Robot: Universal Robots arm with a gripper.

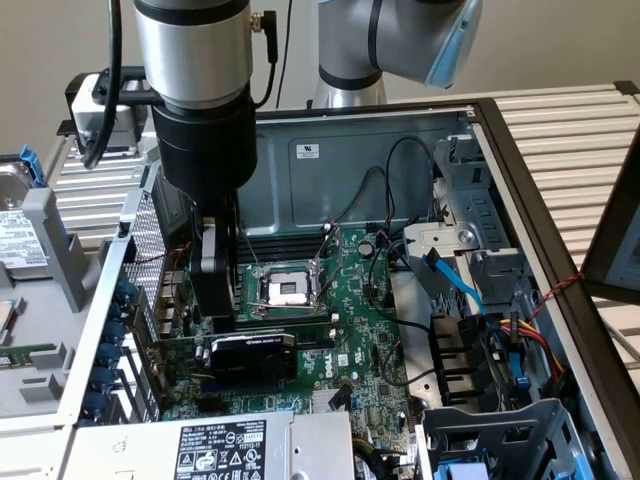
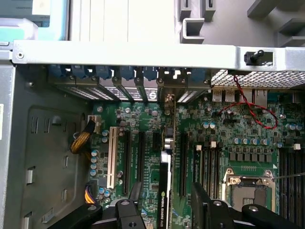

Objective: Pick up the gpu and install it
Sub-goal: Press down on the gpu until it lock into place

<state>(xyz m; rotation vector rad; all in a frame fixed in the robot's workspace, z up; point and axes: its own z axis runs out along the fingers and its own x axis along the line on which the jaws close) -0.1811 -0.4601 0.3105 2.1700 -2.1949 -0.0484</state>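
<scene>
The open computer case (image 1: 520,160) lay on its side with the green motherboard (image 1: 350,300) exposed. The arm reached down from above, toward the exterior view's left of the case. The gripper (image 1: 215,300) hung low over the board, just beside the CPU socket (image 1: 287,288) on the exterior view's left.

The gpu (image 1: 252,357) stood on edge on the motherboard directly under the gripper, its black fan shroud facing the camera in the exterior view. In the wrist view the gpu (image 2: 164,191) appeared edge-on as a thin black strip running along one of the expansion slots toward the rear slot brackets (image 2: 138,88). Whether it was fully seated could not be told.

The jaws stood wide open. In the wrist view the two black fingers (image 2: 202,202) sat one to each side of the card's upper edge, with the gripper (image 2: 164,210) straddling it. Contact between fingers and card could not be made out; there was a visible gap on at least one side.

Around the site: a white PCI slot (image 2: 113,155) and several black slots (image 2: 183,164) lay parallel to the card. A red wire (image 2: 252,112) looped over the board near the rear I/O ports. Blue SATA cables (image 1: 460,285) and a bundle of coloured power leads (image 1: 525,335) lay on the exterior view's right, by the drive cage (image 1: 500,430). The power supply (image 1: 225,445) with its white label sat at the near edge. A loose hard drive (image 1: 20,235) rested outside the case on the exterior view's left.
</scene>
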